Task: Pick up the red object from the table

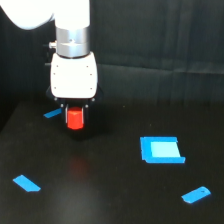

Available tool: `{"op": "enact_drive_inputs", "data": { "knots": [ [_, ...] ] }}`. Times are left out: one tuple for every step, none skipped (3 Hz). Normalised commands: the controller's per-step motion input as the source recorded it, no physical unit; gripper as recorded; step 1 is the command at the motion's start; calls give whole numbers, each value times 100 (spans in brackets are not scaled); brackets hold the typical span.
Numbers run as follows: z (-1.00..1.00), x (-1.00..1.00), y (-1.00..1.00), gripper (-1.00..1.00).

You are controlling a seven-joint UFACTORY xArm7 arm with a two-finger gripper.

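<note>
**Red cylinder held in the pincer above the table**

Nearest to us, low on the exterior view's right and well apart from the pincer, we see a small blue piece (196,195) lying at a slant on the table (100,200). On the exterior view's left, also well below the pincer in the picture, lies another slim blue piece (26,183). Further back, to the exterior view's right of the pincer, sits a larger blue square piece (161,149) with a paler centre.

Then we come to the pincer (75,119) itself. Its jaws stand narrow, closed against the sides of the red object (75,119), a short cylinder that hangs beneath the white wrist housing (74,75). A faint reddish glint shows on the black surface below it. Just beside the pincer, on the exterior view's left, we see a thin blue strip (52,114).
</note>
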Motion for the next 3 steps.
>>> {"op": "enact_drive_inputs", "data": {
  "knots": [
    [94, -1, -11, -100],
    [100, 7, -5, -100],
    [96, 5, 5, -100]
  ]
}}
